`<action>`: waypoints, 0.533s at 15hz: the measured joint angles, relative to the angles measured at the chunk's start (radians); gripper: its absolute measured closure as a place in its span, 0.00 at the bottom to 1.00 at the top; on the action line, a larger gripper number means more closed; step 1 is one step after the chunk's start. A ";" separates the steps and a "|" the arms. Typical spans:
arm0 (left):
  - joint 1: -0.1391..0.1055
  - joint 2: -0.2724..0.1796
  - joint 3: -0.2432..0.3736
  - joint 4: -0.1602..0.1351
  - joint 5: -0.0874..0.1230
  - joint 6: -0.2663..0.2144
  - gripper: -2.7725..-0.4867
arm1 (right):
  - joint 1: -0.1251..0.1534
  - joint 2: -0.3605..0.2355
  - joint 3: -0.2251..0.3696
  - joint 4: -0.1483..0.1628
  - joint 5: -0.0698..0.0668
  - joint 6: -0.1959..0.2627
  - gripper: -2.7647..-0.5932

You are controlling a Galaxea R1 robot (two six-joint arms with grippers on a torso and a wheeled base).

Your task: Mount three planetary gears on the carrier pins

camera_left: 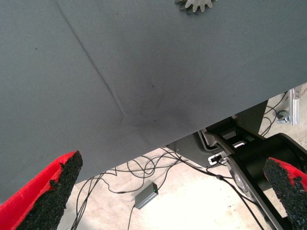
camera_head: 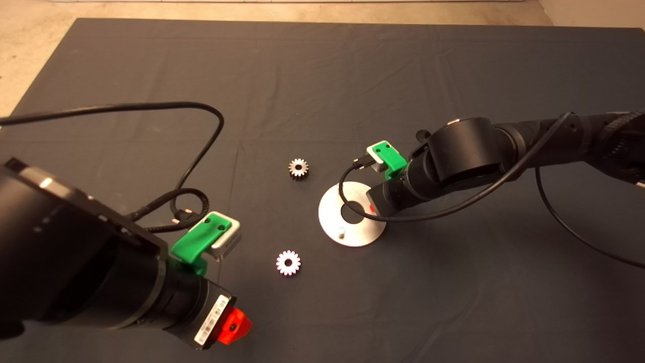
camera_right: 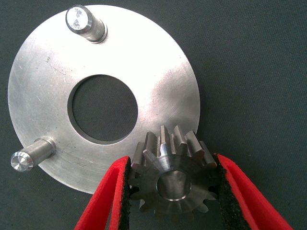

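- While the dark mat (camera_head: 322,75) covers the tabletop as a plain, soft bed for loose parts, the left arm waits at its lower left, its left claw (camera_left: 172,191) released and holding nothing, probably kept clear of the work.
- Right arm reaches in from the right so its right claw (camera_right: 171,184) hangs over the disc (camera_head: 332,222).
- Disc lies flat near the middle; two pins (camera_right: 86,23) (camera_right: 31,155) stand bare in the wrist view, the third hidden.
- Right claw is clenched on one gear (camera_right: 172,175) by its toothed sides, bore facing up, likely for lowering onto a pin.
- Two other gears (camera_head: 298,168) (camera_head: 288,262) lie flat on the mat, left of the disc, apart.
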 joint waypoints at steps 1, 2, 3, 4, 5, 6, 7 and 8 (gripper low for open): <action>0.000 0.000 0.000 0.000 0.000 0.000 0.01 | 0.000 0.000 0.000 0.000 0.000 0.000 0.80; 0.000 0.000 0.000 0.000 0.000 0.000 0.01 | 0.000 0.000 0.001 0.001 0.000 0.000 0.80; 0.000 0.000 0.000 0.000 0.000 0.000 0.01 | 0.000 0.000 0.001 0.001 0.000 0.000 0.80; 0.000 0.000 0.000 0.000 0.000 0.000 0.01 | 0.000 0.000 0.001 0.001 0.000 0.000 0.80; 0.000 0.000 0.000 0.000 0.000 0.000 0.01 | 0.000 0.000 0.001 0.001 0.000 0.000 0.80; 0.000 0.000 0.000 0.000 0.000 0.000 0.01 | 0.000 0.000 0.001 0.001 0.000 0.000 0.80; 0.000 0.000 0.000 0.000 0.000 0.000 0.01 | 0.000 0.000 0.003 0.001 0.000 0.000 0.80; 0.000 0.000 0.000 0.000 0.000 0.000 0.01 | 0.000 0.000 0.007 0.002 0.000 0.000 0.80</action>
